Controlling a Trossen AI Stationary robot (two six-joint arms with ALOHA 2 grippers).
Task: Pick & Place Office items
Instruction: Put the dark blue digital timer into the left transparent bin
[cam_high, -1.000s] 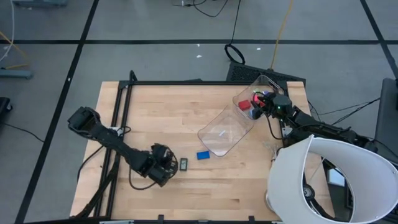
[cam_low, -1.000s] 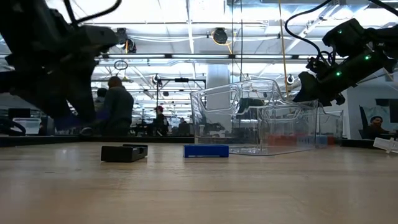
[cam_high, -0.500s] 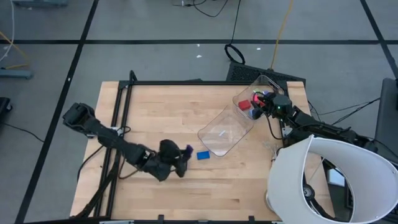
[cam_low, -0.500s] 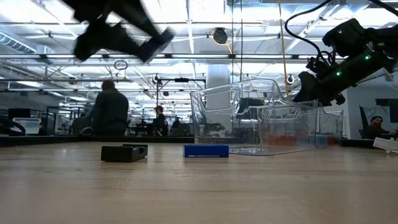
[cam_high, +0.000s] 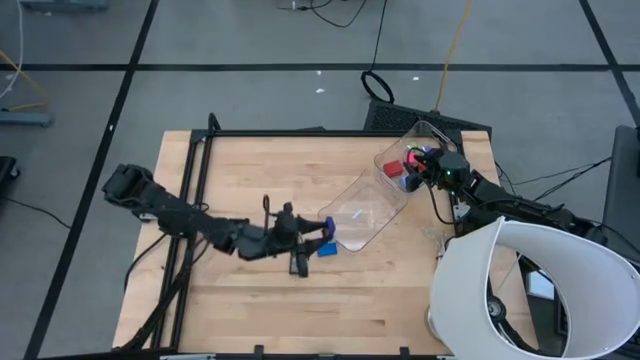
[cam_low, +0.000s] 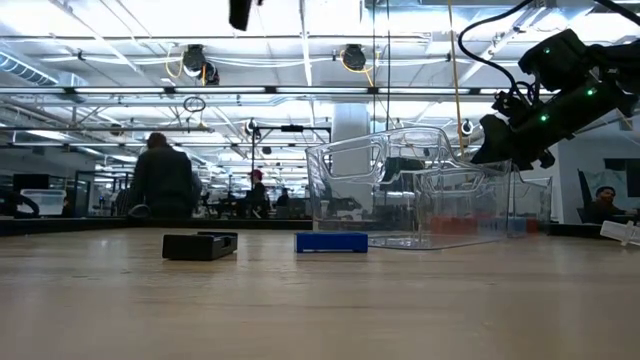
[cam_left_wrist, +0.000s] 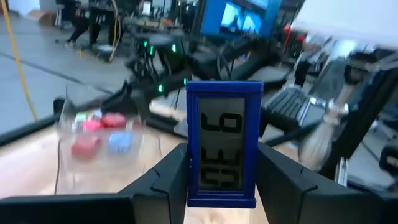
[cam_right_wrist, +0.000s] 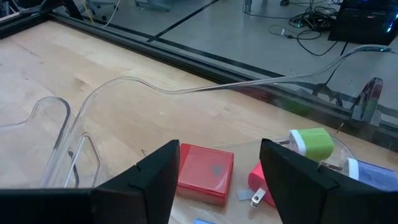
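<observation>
Left gripper (cam_left_wrist: 222, 180) clamped on blue-framed timer (cam_left_wrist: 224, 151), aloft mid-table | I'd carry it level over clear bin (cam_high: 385, 190) mouth, release low | right gripper (cam_right_wrist: 219, 168) parted at bin's far-right-corner rim.

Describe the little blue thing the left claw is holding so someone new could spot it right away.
Start at the clear bin lying tilted on the wooden table. Just off its open end, the left claw grips a blue-framed digital clock. Unlike the plain blue block on the table, it has a grey screen with digits.
</observation>
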